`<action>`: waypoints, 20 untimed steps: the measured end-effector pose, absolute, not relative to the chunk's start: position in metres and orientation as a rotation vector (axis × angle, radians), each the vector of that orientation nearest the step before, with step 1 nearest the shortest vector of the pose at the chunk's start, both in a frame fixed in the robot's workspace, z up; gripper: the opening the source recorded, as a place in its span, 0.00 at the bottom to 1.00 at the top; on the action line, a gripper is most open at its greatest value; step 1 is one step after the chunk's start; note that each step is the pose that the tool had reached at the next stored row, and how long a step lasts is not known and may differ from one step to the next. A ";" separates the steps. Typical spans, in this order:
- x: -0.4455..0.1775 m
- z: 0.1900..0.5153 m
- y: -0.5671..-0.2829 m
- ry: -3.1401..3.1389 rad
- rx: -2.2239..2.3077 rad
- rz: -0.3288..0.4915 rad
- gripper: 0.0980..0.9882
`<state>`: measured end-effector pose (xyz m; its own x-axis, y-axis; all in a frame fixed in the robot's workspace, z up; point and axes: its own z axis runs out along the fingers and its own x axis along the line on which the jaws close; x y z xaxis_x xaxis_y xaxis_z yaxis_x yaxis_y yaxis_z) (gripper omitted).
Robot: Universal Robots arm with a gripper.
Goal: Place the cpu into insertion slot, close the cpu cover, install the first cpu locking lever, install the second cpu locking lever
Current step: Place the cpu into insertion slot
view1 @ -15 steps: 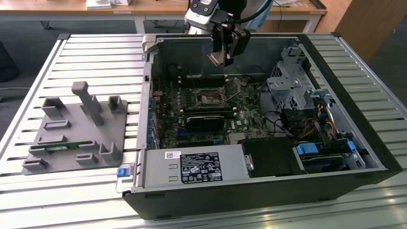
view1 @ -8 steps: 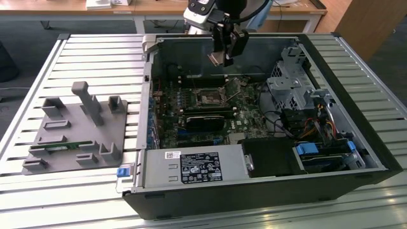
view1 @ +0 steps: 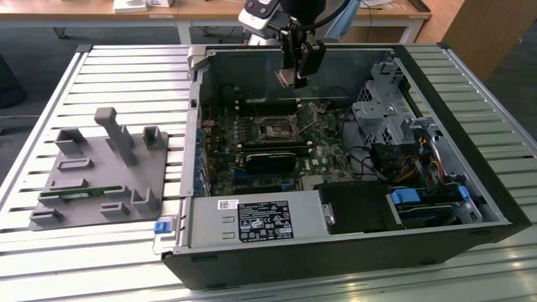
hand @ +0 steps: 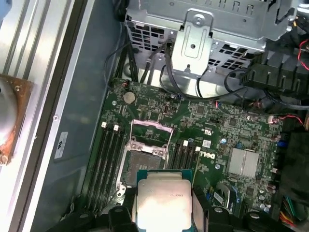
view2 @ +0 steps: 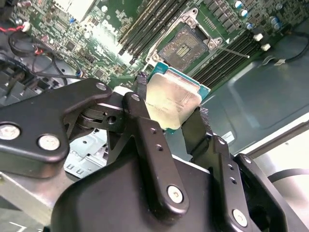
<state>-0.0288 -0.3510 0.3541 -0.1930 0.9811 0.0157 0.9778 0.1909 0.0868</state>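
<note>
Tool (view2: 170, 102) is clamping the cpu (view2: 175, 99) by two opposite edges. Fingers (view2: 145, 130) are closed just to chip width, metal top facing the second wrist camera.

I'm holding the chip in the air over the open computer case (view1: 336, 258), touching nothing else. In the exterior view it's hanging near the case's far wall, above the green board (hand: 217, 121).

The insertion slot (hand: 145, 162) is lying open and empty, dark centre showing. In the first wrist view it's sitting just past the chip's leading edge.

The cpu cover (hand: 151, 126) is looking swung up off the slot, standing along the slot's far side. A thin wire lever (view2: 232, 50) is sticking out beside the slot, not latched down.

Memory slots (hand: 110, 159) are running along both sides of the socket. The long black card (view1: 270, 160) is sitting on the board on the slot's side towards the exterior camera, and the metal drive cage (hand: 203, 29) is sitting past the board's edge.

The case is lying on its side on the slatted table (view1: 126, 69), towards the exterior view's right. A grey fixture plate (view1: 100, 176) is resting beside it, towards the table edge at the exterior view's left.
</note>
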 end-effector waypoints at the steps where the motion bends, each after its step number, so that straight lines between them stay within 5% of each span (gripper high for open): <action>1: -0.029 0.354 -0.351 2.381 1.979 0.119 0.50; 20: -0.029 0.353 -0.351 2.198 2.171 0.112 0.50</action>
<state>-0.0288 -0.3509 0.3529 -0.0129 0.9998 0.0156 0.9962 0.0115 0.0867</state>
